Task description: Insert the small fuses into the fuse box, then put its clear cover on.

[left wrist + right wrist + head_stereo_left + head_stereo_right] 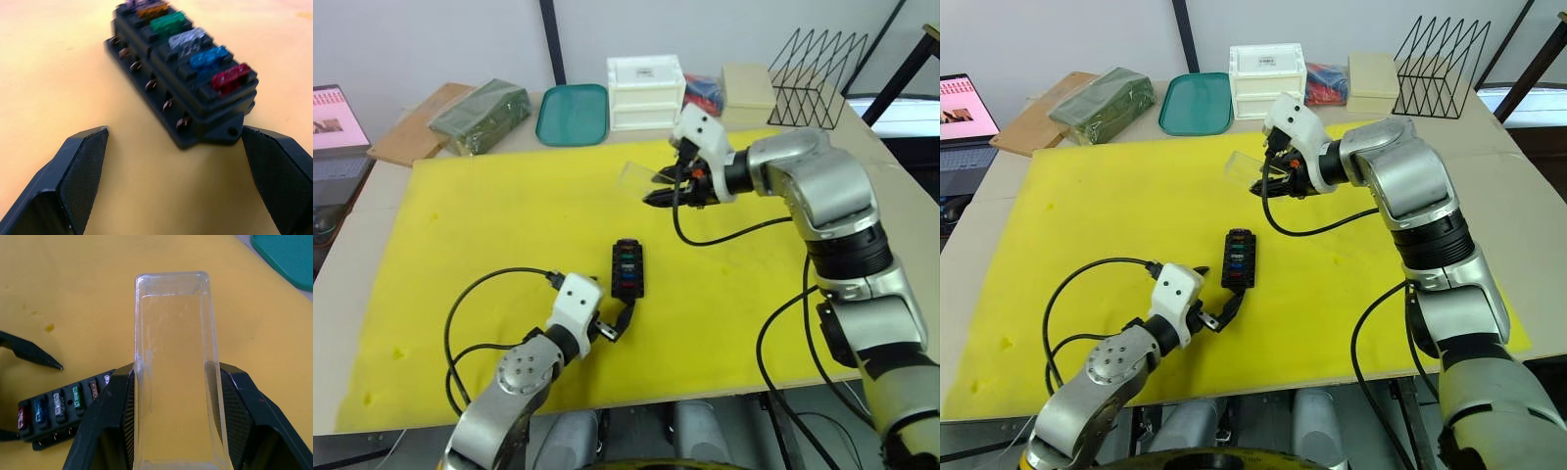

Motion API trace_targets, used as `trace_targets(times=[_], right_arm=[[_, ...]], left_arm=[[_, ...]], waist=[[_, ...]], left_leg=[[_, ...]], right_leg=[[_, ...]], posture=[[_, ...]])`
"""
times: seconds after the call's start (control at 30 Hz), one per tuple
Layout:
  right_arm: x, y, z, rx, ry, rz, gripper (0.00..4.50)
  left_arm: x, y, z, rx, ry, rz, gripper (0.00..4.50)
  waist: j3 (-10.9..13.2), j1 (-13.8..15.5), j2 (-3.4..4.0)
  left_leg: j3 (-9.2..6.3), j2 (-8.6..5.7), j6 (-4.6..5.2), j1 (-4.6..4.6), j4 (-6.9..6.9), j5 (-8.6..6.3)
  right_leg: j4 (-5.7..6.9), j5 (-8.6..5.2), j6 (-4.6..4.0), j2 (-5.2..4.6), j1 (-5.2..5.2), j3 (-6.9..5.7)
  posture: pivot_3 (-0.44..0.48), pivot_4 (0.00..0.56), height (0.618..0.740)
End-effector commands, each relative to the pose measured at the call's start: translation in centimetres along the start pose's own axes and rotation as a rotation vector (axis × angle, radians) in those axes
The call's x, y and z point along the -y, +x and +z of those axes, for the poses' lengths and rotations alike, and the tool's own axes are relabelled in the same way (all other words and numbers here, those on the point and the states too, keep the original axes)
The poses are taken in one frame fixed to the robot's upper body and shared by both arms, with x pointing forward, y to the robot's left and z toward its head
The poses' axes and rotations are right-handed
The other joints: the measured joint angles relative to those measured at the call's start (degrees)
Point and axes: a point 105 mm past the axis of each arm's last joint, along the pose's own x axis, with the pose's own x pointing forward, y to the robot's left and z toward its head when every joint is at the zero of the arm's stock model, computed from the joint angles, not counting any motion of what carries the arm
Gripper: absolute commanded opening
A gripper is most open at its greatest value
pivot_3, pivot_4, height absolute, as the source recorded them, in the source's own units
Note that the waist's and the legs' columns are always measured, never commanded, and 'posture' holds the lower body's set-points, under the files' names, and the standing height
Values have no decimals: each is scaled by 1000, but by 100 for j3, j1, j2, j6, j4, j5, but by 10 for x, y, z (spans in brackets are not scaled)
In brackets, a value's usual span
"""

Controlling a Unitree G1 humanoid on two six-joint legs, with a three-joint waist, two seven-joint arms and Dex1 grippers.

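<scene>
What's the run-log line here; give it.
right end effector: holding clear plastic cover | left end effector: open beside black fuse box | fuses: seated

Fuse box (pixel 628 267) holds fuses (pixel 195 49); clear cover (pixel 176 372) held aloft.

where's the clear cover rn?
Held in the right gripper, the clear cover is above the yellow mat, beyond the fuse box, toward the white drawer unit.

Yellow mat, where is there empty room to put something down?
Plenty of bare yellow mat lies left of the fuse box, up to the teal tray. It's crowded around the fuse box, where the left gripper flanks it, and under the right gripper holding the clear cover.
</scene>
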Motion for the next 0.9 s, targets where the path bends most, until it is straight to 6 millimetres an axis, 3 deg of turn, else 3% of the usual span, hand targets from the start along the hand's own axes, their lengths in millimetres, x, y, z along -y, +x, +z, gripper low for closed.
trace_targets(times=[0.03, 0.17, 0.47, 0.9], right_arm=[[-2, -6, 10, 31, -45, -9, 1881], [-2, -5, 10, 30, -46, -10, 1881], [-2, -7, 10, 24, -48, -25, 1881], [-4, -5, 12, 25, -65, -20, 1881]], left_arm=[[-14, -8, 6, 19, 30, 38, 4500], [-16, -10, 8, 22, 38, 21, 4500], [20, -2, 5, 4, -21, -189, 4500], [10, 32, 6, 17, -25, 6, 4500]], waist=[[0, 4, 0], [0, 10, 0], [0, 15, 0], [0, 29, -1]], left_leg=[[0, 0, 0, 0, 0, 0], [0, -2, 0, -1, 1, 0], [-1, -2, 0, -1, 1, 0], [0, -3, 0, 0, 2, 0]], right_leg=[[-1, 0, 0, 0, 0, 0], [-1, 0, 0, -1, 2, 0], [-2, 0, 0, -1, 3, 0], [-3, 0, 0, -2, 6, 0]], posture=[[0, 150, 740], [0, 150, 740], [0, 150, 740], [0, 150, 740]])
